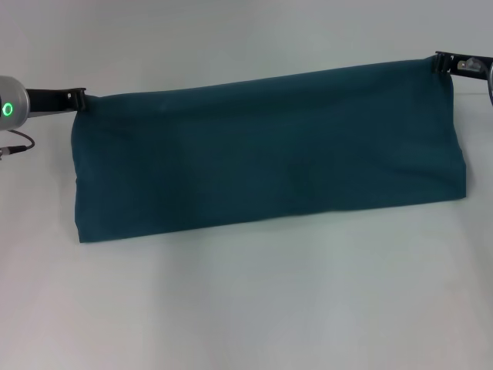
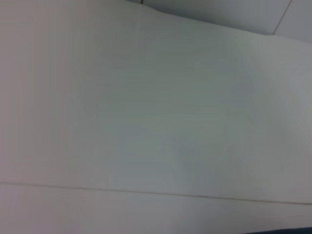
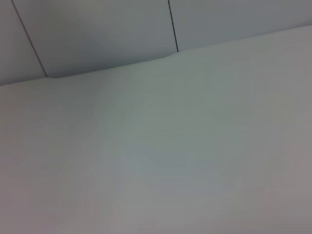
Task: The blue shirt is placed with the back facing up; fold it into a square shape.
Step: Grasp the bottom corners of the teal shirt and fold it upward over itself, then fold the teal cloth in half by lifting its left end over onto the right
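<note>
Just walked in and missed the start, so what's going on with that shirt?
Both arms are folding the blue shirt on the white table. The left gripper grips one far corner and the right gripper the other, holding that edge stretched between them. The shirt is a long plain band, not yet square.

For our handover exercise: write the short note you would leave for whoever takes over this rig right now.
Left claw: shut on the shirt's far left corner.
Right claw: shut on its far right corner.
Shirt: a long band across the table, plain side showing, far edge stretched between the claws.
Done: it looks folded lengthwise already.
Left: probably lay the edge down, then fold the ends in to make a square.
</note>
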You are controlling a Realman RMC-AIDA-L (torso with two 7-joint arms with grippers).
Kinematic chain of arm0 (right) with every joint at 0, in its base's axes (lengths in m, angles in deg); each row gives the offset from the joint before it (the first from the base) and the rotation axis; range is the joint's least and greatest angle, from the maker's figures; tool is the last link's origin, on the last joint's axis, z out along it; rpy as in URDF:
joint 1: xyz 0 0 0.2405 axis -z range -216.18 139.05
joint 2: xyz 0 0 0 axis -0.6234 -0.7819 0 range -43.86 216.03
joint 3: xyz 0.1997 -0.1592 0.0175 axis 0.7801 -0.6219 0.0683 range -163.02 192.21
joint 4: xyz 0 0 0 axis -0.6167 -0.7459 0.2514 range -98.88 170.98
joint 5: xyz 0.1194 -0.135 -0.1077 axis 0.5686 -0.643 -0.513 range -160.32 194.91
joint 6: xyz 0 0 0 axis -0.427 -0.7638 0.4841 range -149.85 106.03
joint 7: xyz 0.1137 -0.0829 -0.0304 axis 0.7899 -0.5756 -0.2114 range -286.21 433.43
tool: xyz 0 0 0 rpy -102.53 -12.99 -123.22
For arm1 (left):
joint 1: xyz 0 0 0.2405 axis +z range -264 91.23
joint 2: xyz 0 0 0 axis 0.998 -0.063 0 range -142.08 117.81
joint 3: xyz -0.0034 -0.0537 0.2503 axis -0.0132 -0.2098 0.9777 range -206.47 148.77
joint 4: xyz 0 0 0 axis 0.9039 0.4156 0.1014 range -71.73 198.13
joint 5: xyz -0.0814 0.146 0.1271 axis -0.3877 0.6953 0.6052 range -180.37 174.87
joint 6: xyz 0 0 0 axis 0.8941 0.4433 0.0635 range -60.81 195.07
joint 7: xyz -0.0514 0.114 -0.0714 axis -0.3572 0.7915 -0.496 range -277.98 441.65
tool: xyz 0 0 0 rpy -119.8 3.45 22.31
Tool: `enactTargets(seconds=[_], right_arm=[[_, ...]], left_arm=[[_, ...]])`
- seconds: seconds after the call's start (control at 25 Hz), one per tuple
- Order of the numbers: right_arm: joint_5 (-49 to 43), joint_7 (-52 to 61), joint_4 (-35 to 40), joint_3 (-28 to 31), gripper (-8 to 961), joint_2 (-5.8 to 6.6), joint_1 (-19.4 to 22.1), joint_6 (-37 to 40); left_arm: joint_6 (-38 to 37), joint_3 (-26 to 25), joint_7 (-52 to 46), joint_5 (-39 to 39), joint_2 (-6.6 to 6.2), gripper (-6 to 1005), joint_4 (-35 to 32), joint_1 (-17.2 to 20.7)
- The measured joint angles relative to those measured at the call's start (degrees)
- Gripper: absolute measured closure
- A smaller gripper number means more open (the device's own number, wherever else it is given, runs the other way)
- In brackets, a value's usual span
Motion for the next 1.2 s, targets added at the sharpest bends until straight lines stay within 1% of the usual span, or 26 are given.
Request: enactTargets(seconds=[0.2,0.64,0.76,0.8,0.92,1.0,1.08,1.2], right_arm=[[0.0,0.0,0.2,0.0,797,0.0,0.0,0.0],[0.0,0.0,0.2,0.0,785,0.0,-0.1,-1.0],[0.0,-0.3,-0.1,0.0,782,0.23,-0.1,-1.5],[0.0,-0.4,-0.4,0.0,781,0.46,-0.1,-1.8],[0.0,-0.3,-1.7,-0.4,777,1.73,-0.4,-2.8],[0.0,-0.1,-2.7,-0.5,775,2.97,-0.7,-3.1],[0.1,0.1,-3.0,-0.2,773,4.08,-0.8,-2.4],[1.3,0.1,-1.6,1.6,630,5.58,0.1,2.7]], left_arm=[[0.2,0.8,0.0,-0.2,0.15,971,-0.3,0.0],[0.8,0.8,0.3,-0.4,0.21,959,-0.6,-0.1],[1.9,0.7,0.3,-0.4,0.21,955,-0.3,-0.3],[2.4,0.7,0.3,-0.4,0.23,954,-0.2,-0.4],[3.9,0.7,0.3,-0.4,0.4,834,0.1,-0.6],[4.4,0.8,0.1,-0.4,0.46,754,0.2,-0.6],[4.3,0.6,-0.2,-0.4,0.52,711,0.2,-0.5],[4.0,0.3,-1.5,-0.7,0.76,647,-0.3,0.1]])
